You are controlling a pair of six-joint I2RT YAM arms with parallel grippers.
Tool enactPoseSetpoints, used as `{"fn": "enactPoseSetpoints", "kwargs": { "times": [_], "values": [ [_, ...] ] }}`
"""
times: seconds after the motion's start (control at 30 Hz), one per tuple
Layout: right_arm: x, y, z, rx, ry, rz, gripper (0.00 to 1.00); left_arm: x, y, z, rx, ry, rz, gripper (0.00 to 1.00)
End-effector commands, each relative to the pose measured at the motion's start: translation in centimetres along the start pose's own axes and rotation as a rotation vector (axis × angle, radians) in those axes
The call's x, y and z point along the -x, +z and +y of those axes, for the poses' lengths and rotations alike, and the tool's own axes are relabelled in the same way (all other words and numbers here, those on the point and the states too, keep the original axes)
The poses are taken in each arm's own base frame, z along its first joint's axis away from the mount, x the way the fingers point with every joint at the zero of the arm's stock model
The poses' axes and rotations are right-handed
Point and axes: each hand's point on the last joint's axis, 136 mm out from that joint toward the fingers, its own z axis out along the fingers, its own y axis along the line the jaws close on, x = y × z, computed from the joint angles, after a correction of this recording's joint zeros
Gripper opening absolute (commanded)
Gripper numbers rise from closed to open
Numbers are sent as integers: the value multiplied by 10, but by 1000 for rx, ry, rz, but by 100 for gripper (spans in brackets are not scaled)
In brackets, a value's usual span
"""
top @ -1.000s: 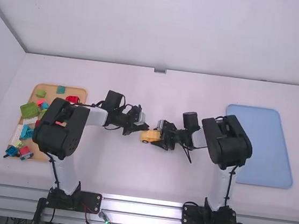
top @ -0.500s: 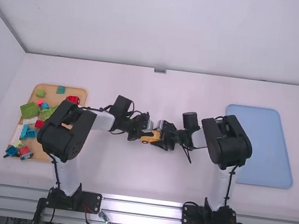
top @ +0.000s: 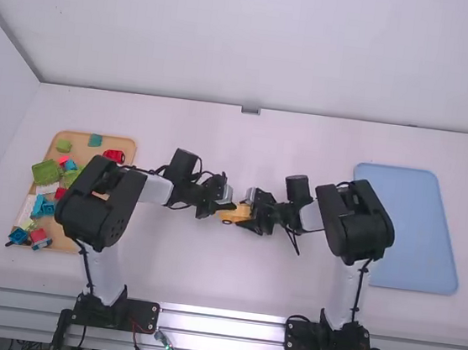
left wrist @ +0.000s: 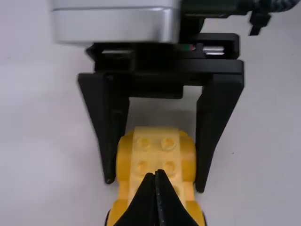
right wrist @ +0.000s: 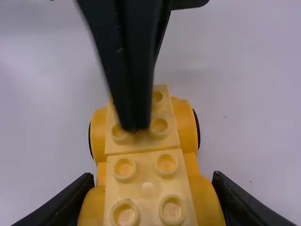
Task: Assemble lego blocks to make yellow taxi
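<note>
Right wrist view: my right gripper [right wrist: 153,178] is clamped on both sides of the yellow car [right wrist: 146,165], mid-table between the arms. The left gripper [left wrist: 158,175] has its tips together over the studs, touching or just above, I can't be sure. I judge we're pressing the body pieces home; next calls for a straight, gentle push while the right grip braces.

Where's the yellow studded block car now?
The yellow car is near the middle of the white table in the high view, held by the right gripper, the left gripper over it.
</note>
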Motion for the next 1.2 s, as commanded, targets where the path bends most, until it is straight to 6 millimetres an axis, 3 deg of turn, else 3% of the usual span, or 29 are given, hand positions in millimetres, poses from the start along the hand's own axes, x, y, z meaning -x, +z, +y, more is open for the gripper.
{"fn": "enactPoseSetpoints", "kwargs": {
  "times": [0.0, 0.2, 0.4, 0.77, 0.87, 0.93, 1.17],
  "values": [
    [-8, 2, 0, -8, 21, 28, 47, 9, -10, -1, 1, -29, -32, 2],
    [-8, 2, 1, -6, 22, 26, 47, -7, 0, -11, -11, -72, 64, 2],
    [-8, 2, 0, -6, 21, 26, 47, -37, 12, -19, 0, -98, 226, 1],
    [-8, 2, 1, -5, 20, 27, 47, -70, 7, -31, 16, -142, 365, 2],
    [-8, 2, 1, -5, 20, 26, 47, -61, 9, -31, 4, -134, 298, 2],
    [-8, 1, -1, -10, 23, 26, 47, -44, 8, -27, -2, -109, 219, 2],
    [-9, 1, -1, -12, 25, 29, 47, 33, -20, 1, 18, 35, -66, 2]
  ]
}}
